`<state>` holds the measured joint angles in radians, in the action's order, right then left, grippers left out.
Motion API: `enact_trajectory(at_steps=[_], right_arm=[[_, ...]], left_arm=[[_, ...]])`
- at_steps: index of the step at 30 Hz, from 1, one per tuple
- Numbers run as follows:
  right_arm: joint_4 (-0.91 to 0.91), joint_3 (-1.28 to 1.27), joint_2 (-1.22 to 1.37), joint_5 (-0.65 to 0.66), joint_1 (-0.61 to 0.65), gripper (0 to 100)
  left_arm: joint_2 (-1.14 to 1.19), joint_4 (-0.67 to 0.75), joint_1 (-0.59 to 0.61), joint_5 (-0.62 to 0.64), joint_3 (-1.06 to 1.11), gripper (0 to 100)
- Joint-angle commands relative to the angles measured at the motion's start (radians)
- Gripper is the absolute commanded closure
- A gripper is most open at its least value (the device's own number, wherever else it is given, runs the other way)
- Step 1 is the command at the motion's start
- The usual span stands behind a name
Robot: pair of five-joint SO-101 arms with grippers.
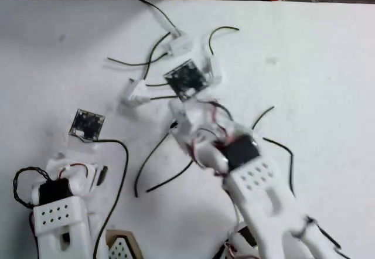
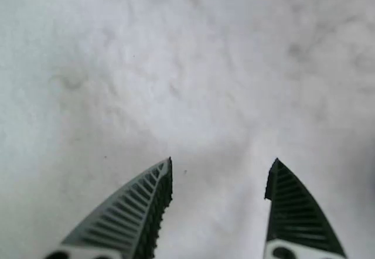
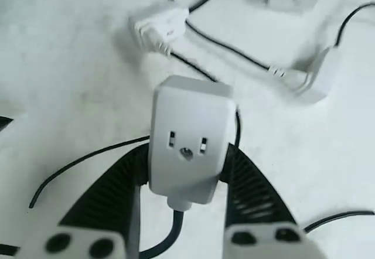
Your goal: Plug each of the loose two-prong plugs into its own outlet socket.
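Clamping outlet socket (image 3: 188,139) between right jaws (slots showing) | left jaws spread over table (image 2: 176,65)

Table (image 2: 176,65): white, matt, faintly mottled surface; outlet socket (image 3: 187,124): pale smooth plastic, soft sheen; plug (image 3: 163,26): white smooth plastic; cables (image 3: 228,47): thin black sheathing, smooth; left gripper (image 2: 220,162) and right gripper (image 3: 186,150), fingers (image 3: 108,197): black ribbed plastic, matt; arm shell (image 1: 263,194): white plastic, perforated.
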<state>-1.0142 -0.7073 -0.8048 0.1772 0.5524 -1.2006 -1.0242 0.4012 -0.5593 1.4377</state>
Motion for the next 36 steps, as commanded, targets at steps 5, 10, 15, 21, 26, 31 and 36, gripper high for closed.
enact_trajectory(at_steps=[5, 10, 15, 21, 26, 31, 36], right_arm=[[0.059, 0.008, -0.292, 0.034, 0.008, 98.1], [0.124, -0.052, -0.386, 0.031, 0.025, 90.3], [0.125, -0.135, -0.467, -0.084, 0.047, 73.3], [0.110, -0.138, -0.567, -0.152, 0.013, 72.3], [0.013, -0.138, -0.559, -0.222, -0.130, 72.3], [-0.076, -0.137, -0.430, -0.242, -0.331, 72.3], [-0.062, -0.118, -0.216, -0.238, -0.527, 72.3]], left_arm=[[-0.016, 0.026, 0.007, -0.005, -0.003, 74], [-0.016, 0.026, 0.007, -0.003, -0.003, 74], [-0.016, 0.035, 0.007, -0.002, -0.003, 74], [-0.018, 0.040, 0.061, 0.051, -0.037, 74], [-0.018, 0.029, 0.056, 0.084, -0.110, 74], [-0.018, -0.100, 0.024, 0.084, -0.308, 74], [-0.010, -0.213, -0.231, 0.092, -0.457, 74]])
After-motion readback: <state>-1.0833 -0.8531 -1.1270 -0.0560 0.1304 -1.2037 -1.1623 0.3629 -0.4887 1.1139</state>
